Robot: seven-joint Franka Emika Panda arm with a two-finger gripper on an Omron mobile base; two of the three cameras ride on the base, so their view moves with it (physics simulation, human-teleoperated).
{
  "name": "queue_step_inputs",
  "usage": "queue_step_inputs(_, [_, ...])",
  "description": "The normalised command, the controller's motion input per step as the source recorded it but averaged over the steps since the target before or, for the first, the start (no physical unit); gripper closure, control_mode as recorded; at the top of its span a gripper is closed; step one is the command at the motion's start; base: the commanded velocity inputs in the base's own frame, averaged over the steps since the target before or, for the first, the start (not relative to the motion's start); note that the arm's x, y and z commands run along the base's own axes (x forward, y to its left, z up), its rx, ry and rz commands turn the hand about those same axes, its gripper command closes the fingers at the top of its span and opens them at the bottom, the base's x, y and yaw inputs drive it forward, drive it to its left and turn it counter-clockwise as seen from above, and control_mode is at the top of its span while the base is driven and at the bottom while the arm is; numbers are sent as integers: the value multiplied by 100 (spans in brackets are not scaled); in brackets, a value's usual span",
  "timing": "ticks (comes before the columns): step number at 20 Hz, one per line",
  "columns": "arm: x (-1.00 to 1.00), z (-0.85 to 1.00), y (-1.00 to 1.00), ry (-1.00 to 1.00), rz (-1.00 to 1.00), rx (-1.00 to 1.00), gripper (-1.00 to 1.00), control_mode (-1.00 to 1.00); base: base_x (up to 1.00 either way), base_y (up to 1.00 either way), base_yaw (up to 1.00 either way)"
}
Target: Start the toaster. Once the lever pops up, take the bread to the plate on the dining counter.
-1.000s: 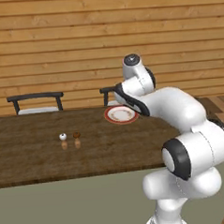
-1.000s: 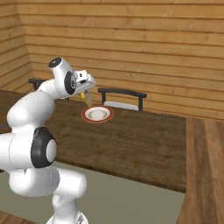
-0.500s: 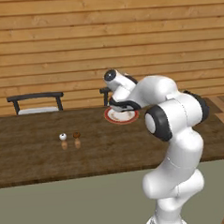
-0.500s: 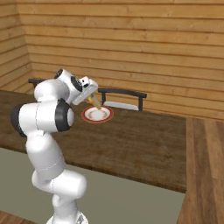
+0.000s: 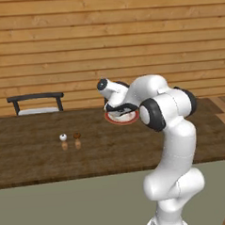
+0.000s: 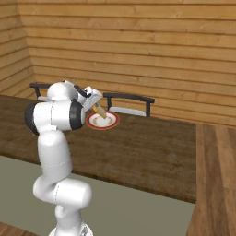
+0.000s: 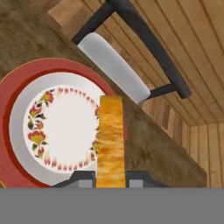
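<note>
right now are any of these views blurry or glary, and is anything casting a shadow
Hand view: sharp, evenly lit; the bread, edge-on between the gripper tips, and the plate pattern read clearly, no glare. Left base view: soft and coarse; the two small shakers are just blobs. Right base view: flat light, no glare, no distinct shadow on the dining counter.

Crust-edged bread (image 7: 110, 140) edge-on above red-rimmed plate (image 7: 17, 94).

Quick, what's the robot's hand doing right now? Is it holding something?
Gripper: shut on the bread, holding it edge-on just above the plate.
</note>
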Motion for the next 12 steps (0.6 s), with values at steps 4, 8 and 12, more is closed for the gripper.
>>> queue_step_inputs(4, [0,-32,0,-1,-1,0,100,-100,0,0,0])
queue_step_inputs(8, [2,-30,0,0,-4,0,100,-100,0,0,0])
queue_step_inputs(12, [6,-21,0,-3,-6,0,100,-100,0,0,0])
